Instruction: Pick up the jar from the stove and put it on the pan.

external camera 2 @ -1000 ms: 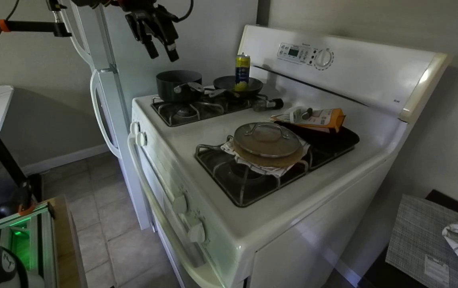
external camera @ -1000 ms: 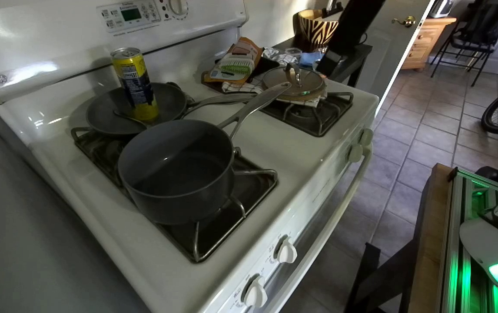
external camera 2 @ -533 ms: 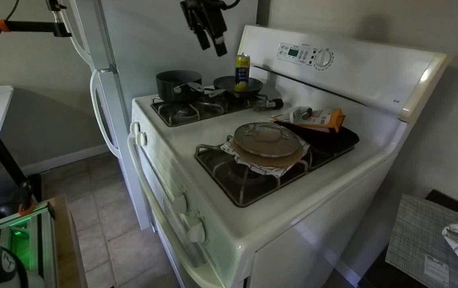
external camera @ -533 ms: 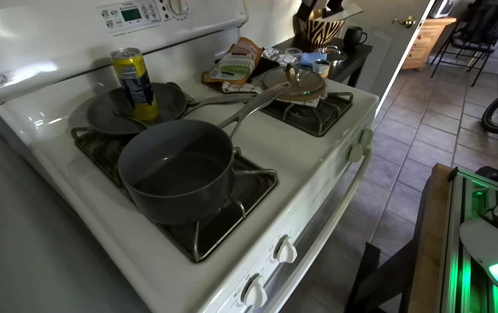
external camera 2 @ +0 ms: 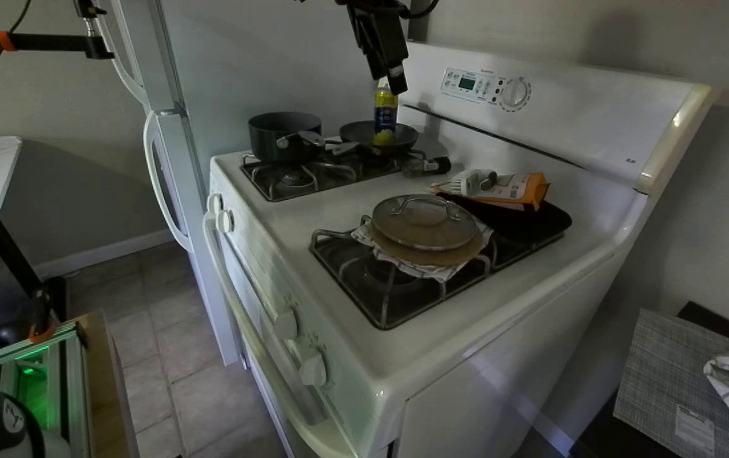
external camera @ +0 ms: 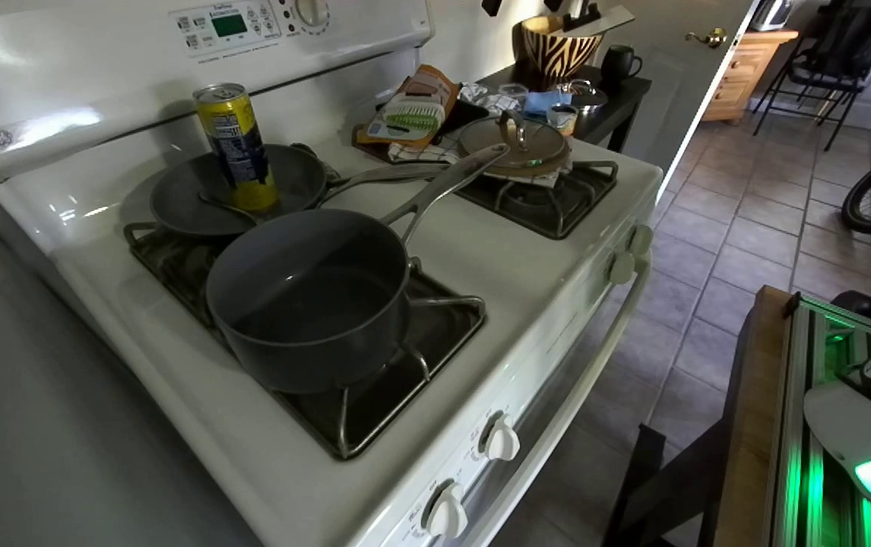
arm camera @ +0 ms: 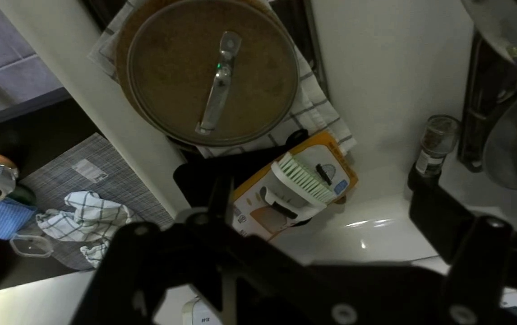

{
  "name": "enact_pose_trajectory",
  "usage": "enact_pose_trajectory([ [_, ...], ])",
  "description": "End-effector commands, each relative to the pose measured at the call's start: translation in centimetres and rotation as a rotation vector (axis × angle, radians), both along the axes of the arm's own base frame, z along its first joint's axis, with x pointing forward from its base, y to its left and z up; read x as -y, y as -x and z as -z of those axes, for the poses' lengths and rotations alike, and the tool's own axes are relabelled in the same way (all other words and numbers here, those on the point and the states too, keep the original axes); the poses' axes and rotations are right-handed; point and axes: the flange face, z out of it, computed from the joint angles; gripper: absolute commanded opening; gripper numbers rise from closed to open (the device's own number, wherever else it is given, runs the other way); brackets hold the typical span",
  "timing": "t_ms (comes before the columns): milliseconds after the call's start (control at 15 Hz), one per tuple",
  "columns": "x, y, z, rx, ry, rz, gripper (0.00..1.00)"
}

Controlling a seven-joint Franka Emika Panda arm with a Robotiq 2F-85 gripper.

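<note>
A drink can stood upright inside the flat gray pan (external camera: 181, 186), at the far left of the white stove (external camera: 511, 266) as I faced its knobs (external camera: 502, 438). It was round, yellow at the top and bottom, with a dark blue band around its middle. I couldn't read the tiny words on it. A thin dark line (external camera: 216, 203) showed beside it in the pan, but I couldn't tell what it was. The claw (arm camera: 319, 183) was up in the air, spread wide. In an exterior view a fingertip (external camera 2: 397, 79) hid a bit of the can's top. In the wrist view the two were apart, and the can was blurry and cut off at the right edge. The clear jar (arm camera: 440, 133) lay on its side near the pan, to its right.
</note>
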Motion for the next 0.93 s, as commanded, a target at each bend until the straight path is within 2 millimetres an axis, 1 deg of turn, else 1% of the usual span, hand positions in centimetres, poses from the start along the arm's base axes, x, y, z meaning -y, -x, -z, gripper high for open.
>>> enact_pose_trajectory([
  [0, 0.0, 0.0, -0.1, 0.001, 0.000, 0.000, 1.00],
  [67, 0.0, 0.0, -0.2, 0.002, -0.001, 0.001, 1.00],
  [133, 0.5, -1.3, -0.1, 0.022, -0.077, 0.080, 1.00],
  [200, 1.2, -2.4, 0.3, 0.008, -0.100, 0.137, 1.00],
  [267, 1.9, -3.9, 0.6, 0.012, -0.117, 0.169, 1.00],
  [333, 2.7, -5.5, 1.4, 0.008, -0.137, 0.206, 1.00],
  [400, 4.0, -8.0, 1.8, -0.009, -0.123, 0.223, 1.00],
  [533, 4.9, -11.0, 2.7, -0.026, -0.123, 0.203, 1.00],
  [667, 4.8, -14.3, 4.4, -0.049, -0.121, 0.191, 1.00],
  [733, 4.1, -15.8, 5.1, -0.060, -0.129, 0.185, 1.00],
  [867, 1.6, -18.4, 6.4, -0.086, -0.142, 0.151, 1.00],
])
